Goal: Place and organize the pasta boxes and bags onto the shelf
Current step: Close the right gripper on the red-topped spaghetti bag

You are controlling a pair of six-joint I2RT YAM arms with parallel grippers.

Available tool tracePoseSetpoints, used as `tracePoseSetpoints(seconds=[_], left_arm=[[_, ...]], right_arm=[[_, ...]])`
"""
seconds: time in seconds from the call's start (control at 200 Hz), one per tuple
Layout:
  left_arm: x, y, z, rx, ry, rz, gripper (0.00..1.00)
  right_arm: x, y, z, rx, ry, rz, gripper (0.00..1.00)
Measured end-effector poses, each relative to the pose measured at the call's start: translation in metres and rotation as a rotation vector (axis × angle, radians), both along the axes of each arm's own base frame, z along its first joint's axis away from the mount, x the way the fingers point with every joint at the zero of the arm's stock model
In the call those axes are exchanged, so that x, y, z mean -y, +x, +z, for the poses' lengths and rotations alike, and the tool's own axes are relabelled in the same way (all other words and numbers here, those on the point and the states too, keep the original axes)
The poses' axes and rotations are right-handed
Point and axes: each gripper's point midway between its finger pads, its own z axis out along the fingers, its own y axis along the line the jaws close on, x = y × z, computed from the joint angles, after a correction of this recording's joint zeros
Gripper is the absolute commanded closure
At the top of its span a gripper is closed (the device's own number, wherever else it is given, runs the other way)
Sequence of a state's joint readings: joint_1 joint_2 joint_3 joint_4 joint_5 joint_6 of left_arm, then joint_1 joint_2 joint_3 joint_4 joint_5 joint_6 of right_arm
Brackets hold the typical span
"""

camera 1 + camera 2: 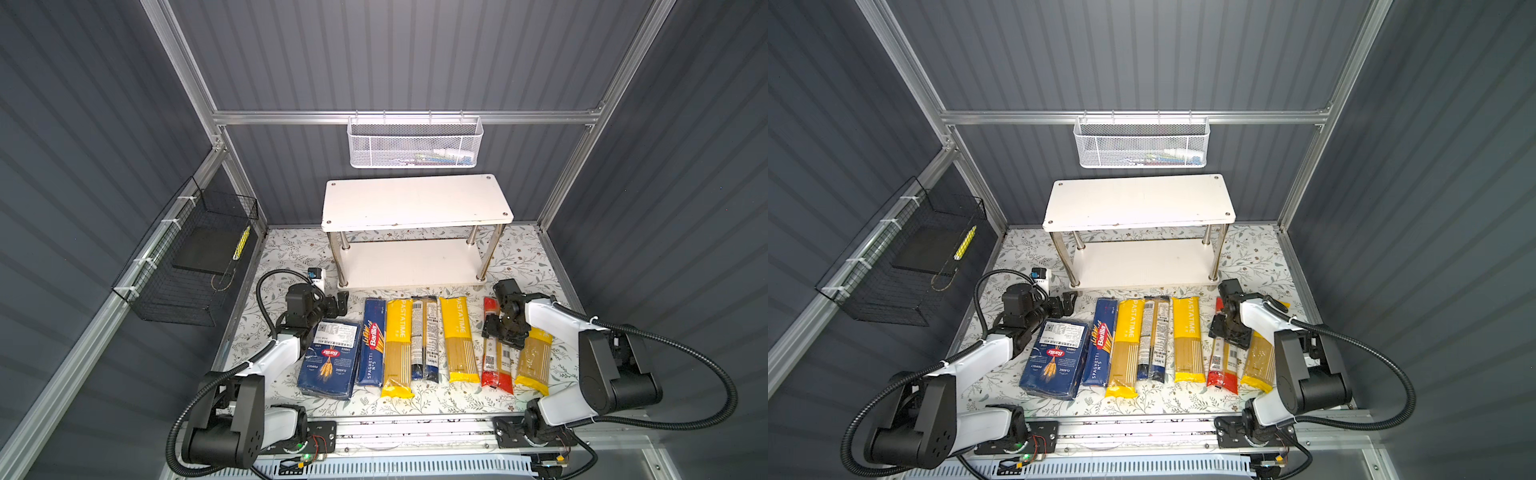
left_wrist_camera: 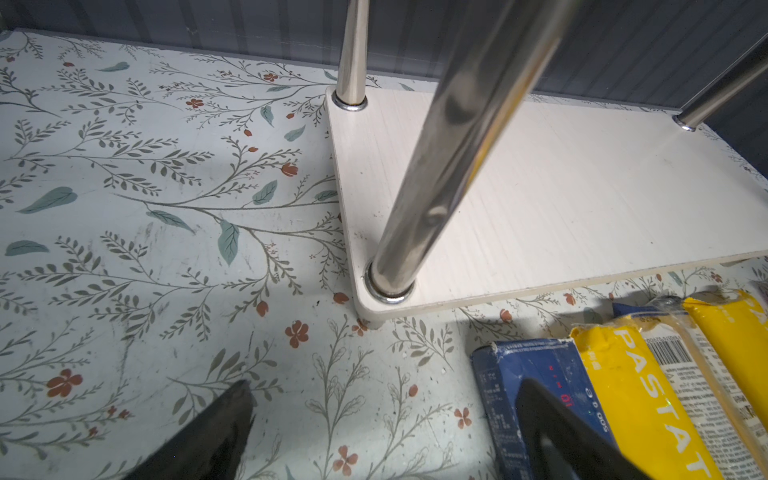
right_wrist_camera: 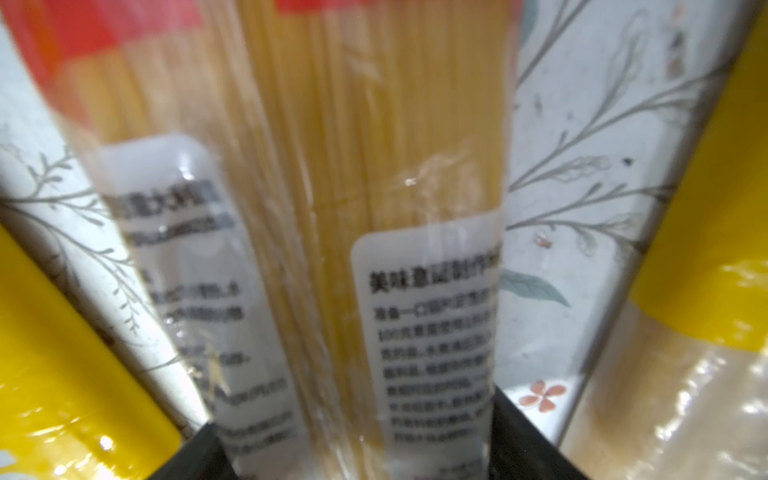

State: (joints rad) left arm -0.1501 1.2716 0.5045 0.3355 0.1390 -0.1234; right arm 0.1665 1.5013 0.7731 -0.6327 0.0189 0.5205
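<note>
Right wrist: red-ended bag (image 3: 374,166) lies btwn fingers (image 3: 528,440), filling the gap.

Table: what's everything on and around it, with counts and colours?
Boxes: 2, dark blue, wide box and narrow box at the row's left end.
Yellow bags: 3, in the row.
Navy-ended bag: 1, clear, between two yellow bags.
Red-ended bag: 1, clear, towards the row's right end.
Shelf: 1, white, chrome posts, behind the row.
Mesh basket: 1, white, back rail.
Wire basket: 1, black, left wall.
Table: 1, floral, under row and shelf.
Arms: 2, white and black, left arm, right arm, front corners.
Left fingers: 2, black, apart, near the shelf's front post.
Right fingers: 2, black, either side of the red-ended bag; grip unclear.
</note>
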Motion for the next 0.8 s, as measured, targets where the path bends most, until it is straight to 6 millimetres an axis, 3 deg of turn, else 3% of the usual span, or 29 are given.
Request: tracePoseSetpoints(seconds=[0.54, 0.8], left_arm=[[0.0, 0.0, 0.0, 0.0, 0.0, 0.0, 0.0], [-0.0006, 0.0002, -0.0001, 0.0, 0.002, 0.003, 0.0]], right_arm=[[-0.004, 0.0043, 0.0003, 0.033, 0.018, 0.003, 0.4], [-0.0067, 0.006, 0.0007, 0.054, 0.033, 0.006, 0.52]])
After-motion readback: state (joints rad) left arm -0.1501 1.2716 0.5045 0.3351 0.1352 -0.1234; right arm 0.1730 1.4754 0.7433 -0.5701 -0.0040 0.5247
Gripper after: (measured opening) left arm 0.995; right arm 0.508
